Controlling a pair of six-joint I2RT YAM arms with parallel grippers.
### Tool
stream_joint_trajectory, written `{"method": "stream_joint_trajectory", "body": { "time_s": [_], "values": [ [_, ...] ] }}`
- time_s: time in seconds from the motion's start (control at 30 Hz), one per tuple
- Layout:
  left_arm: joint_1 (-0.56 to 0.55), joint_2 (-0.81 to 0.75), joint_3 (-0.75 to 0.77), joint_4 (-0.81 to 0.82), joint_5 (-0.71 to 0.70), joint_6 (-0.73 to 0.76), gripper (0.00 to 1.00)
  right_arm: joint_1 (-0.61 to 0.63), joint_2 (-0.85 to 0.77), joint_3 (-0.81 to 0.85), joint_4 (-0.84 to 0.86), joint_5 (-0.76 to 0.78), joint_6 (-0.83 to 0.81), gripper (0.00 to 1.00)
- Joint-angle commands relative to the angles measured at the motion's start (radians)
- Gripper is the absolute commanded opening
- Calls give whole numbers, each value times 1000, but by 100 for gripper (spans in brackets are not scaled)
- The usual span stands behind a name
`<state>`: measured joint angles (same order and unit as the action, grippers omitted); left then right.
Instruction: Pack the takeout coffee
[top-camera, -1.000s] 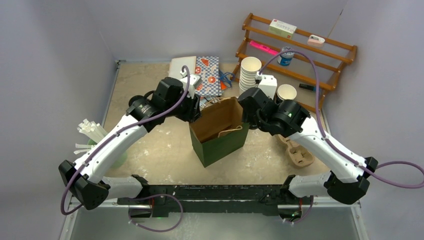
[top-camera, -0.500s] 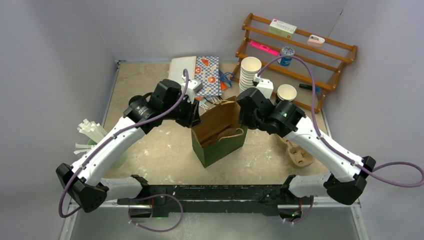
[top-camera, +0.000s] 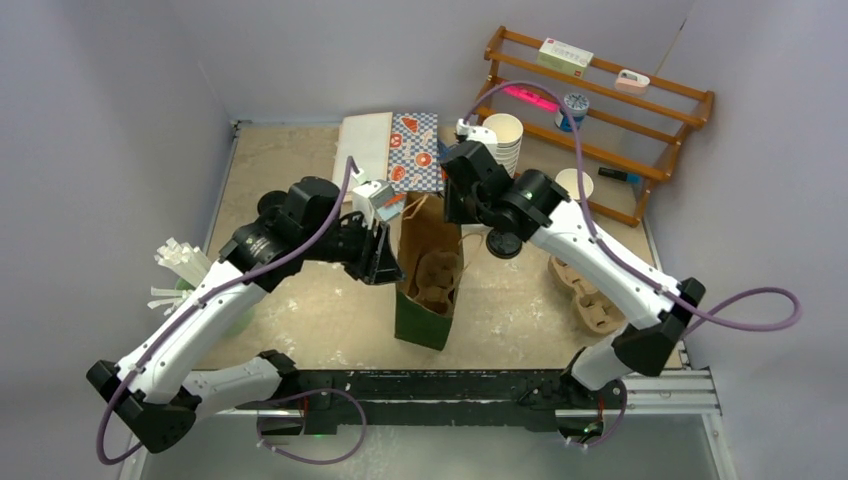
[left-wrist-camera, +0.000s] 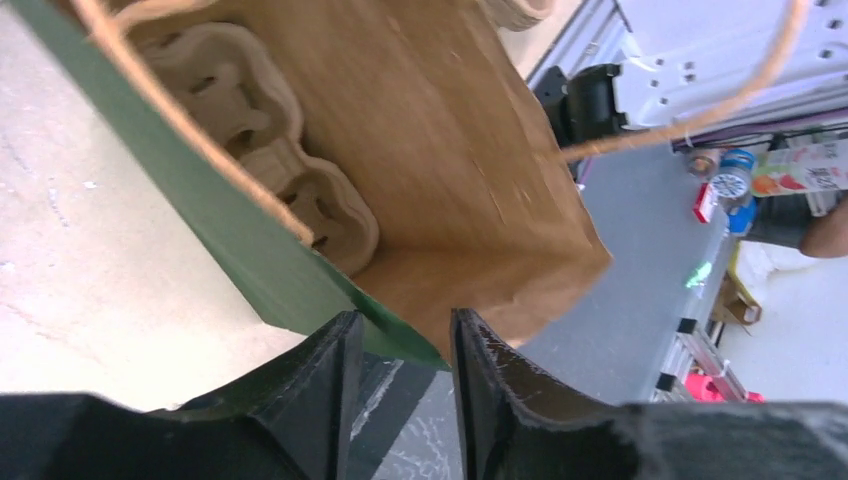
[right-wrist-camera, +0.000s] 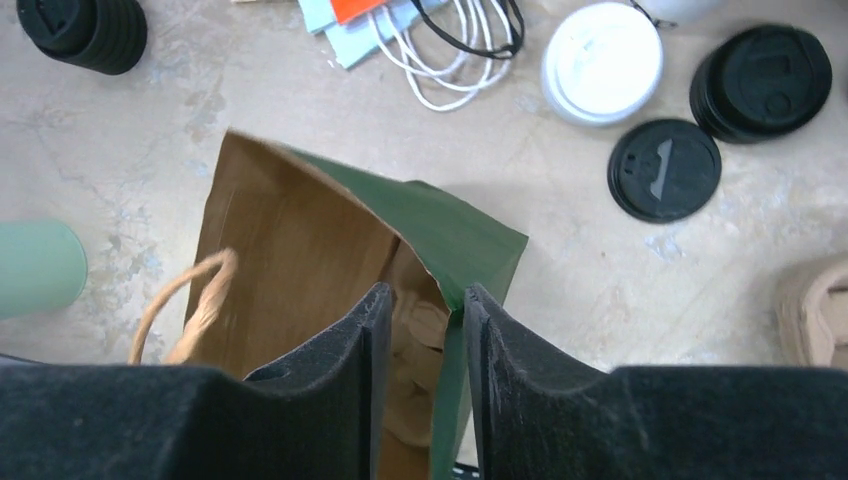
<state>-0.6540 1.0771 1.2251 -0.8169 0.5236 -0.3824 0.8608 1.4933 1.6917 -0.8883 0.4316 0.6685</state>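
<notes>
A paper bag (top-camera: 425, 318), green outside and brown inside, stands mid-table with its mouth stretched lengthwise. A moulded pulp carrier (top-camera: 436, 275) lies inside it. My left gripper (top-camera: 385, 268) is open astride the bag's left wall (left-wrist-camera: 230, 270). My right gripper (top-camera: 452, 205) is open astride the far wall (right-wrist-camera: 440, 230), and paper touches one finger. I cannot make out the takeout coffee's green body in any view. A round white lid (right-wrist-camera: 601, 62) shows past the bag; I cannot tell if a cup stands under it.
Black lids (right-wrist-camera: 664, 170) and a stack of them (right-wrist-camera: 765, 68) lie right of the bag. White cups (top-camera: 505, 140) and a wooden rack (top-camera: 600, 90) stand at the back right. Spare carriers (top-camera: 590, 300) sit right, straws (top-camera: 185, 265) left, booklets (top-camera: 415, 150) behind.
The bag has turned from crosswise to lengthwise and its mouth has narrowed. My right arm swung left to the bag's far end, jaws narrowing. My left arm drew nearer along the left wall.
</notes>
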Motion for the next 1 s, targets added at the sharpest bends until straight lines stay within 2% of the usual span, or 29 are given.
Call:
{"method": "stream_joint_trajectory", "body": {
  "time_s": [0.0, 0.07, 0.17, 0.23, 0.3, 0.37, 0.47, 0.6, 0.77, 0.97],
  "values": [
    [-1, -52, -3, 27, 87, -41, 43, -5, 81, 129, 27, -53, -86, 36],
    [-1, -51, 26, -14, 36, -4, 48, -6, 111, 171, 15, -51, -110, 38],
    [0, -36, 113, -118, -231, 30, 54, -5, 130, 213, -29, -14, -123, 50],
    [2, -26, 150, -140, -384, 37, 62, -5, 128, 214, -56, 12, -131, 60],
    [2, -8, 172, -125, -463, 39, 69, -5, 118, 194, -70, 37, -136, 67],
    [2, 16, 181, -95, -492, 38, 73, -5, 99, 164, -74, 68, -135, 67],
    [2, 49, 180, -33, -478, 21, 77, -5, 56, 101, -84, 87, -121, 63],
    [2, 85, 165, 49, -343, -8, 78, -5, -6, 16, -83, 88, -99, 59],
    [2, 137, 134, 97, -244, -23, 78, -6, -52, -49, -70, 85, -83, 55],
    [2, 168, 115, 100, -286, -23, 57, -5, -39, -60, -40, 62, -77, 28]
  ]
}}
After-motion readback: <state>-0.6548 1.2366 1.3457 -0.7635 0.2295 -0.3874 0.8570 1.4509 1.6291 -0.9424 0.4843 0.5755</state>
